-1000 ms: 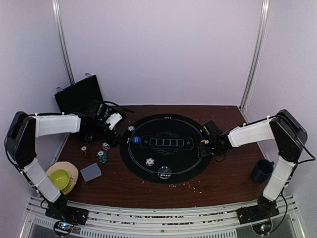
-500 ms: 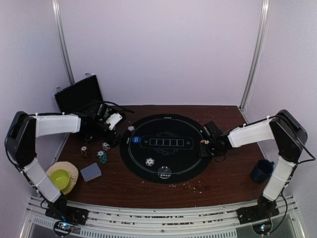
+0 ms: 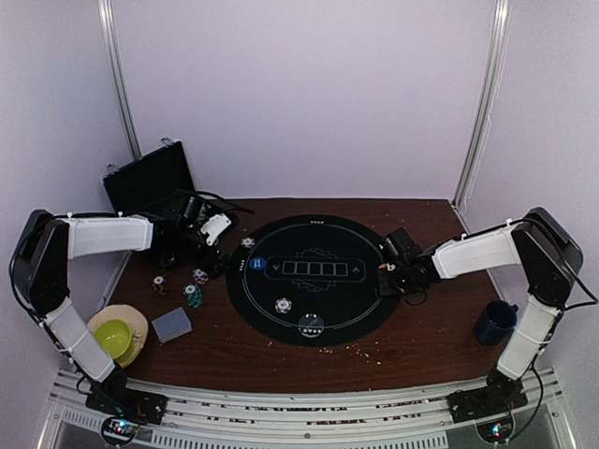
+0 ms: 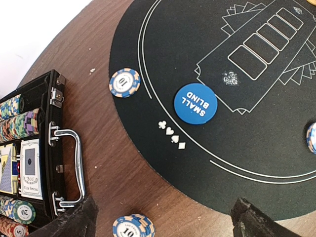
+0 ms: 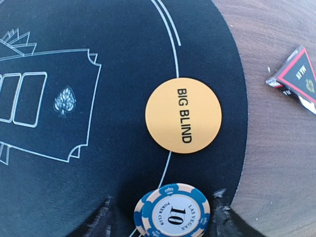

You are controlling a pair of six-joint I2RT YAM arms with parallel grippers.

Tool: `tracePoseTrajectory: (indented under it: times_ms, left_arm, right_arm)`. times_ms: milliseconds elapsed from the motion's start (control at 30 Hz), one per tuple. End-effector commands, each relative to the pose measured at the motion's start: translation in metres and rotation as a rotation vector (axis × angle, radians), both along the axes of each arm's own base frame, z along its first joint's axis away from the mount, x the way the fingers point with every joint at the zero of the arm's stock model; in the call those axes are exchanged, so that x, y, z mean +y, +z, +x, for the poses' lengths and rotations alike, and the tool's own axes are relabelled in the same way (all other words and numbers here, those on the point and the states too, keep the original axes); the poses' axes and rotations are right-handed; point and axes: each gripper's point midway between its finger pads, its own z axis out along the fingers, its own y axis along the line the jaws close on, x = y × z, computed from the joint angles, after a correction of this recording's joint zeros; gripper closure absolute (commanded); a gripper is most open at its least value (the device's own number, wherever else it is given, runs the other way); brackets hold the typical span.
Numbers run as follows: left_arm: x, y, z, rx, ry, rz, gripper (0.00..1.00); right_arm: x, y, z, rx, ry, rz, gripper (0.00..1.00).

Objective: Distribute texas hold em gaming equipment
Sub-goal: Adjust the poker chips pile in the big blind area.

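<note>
On the round black mat (image 5: 74, 148), an orange BIG BLIND disc (image 5: 183, 115) lies at the right rim. Just below it sits a short stack of blue 10 chips (image 5: 173, 212), between the fingers of my right gripper (image 5: 165, 217); a gap shows on the left side. My left gripper (image 4: 168, 222) is wide open over the mat's left edge, with a blue 10 chip stack (image 4: 133, 227) near its left finger. A blue SMALL BLIND disc (image 4: 195, 103) and another blue chip (image 4: 124, 82) lie beyond. The grey-blue card deck (image 3: 171, 325) rests at the front left.
The open black case (image 4: 29, 173), with chips and cards inside, is at the left. Loose chips (image 3: 194, 295) lie beside the mat. A dark blue mug (image 3: 494, 323) stands front right, and a yellow-green bowl (image 3: 114, 335) front left. A red-black packet (image 5: 296, 79) lies right of the mat.
</note>
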Motion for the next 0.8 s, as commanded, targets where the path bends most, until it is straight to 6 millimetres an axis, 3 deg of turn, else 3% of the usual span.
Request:
tracePoseTrajectory:
  times_ms: [0, 267, 467, 767]
  left_arm:
    - [-0.001, 0.004, 0.009, -0.025, 0.011, -0.015, 0.02]
    - [-0.001, 0.005, 0.008, -0.026, 0.010, -0.015, 0.02]
    - [-0.001, 0.005, 0.008, -0.026, 0.010, -0.015, 0.02]
    - [-0.001, 0.004, 0.009, -0.024, 0.010, -0.014, 0.02]
  right_arm:
    - [-0.002, 0.010, -0.001, -0.024, -0.012, 0.006, 0.30]
    - [-0.007, 0.004, -0.006, -0.011, -0.025, 0.003, 0.26]
    - [-0.004, -0.005, -0.009, 0.007, -0.022, 0.023, 0.33]
    - [-0.002, -0.002, -0.008, -0.003, -0.014, 0.033, 0.40]
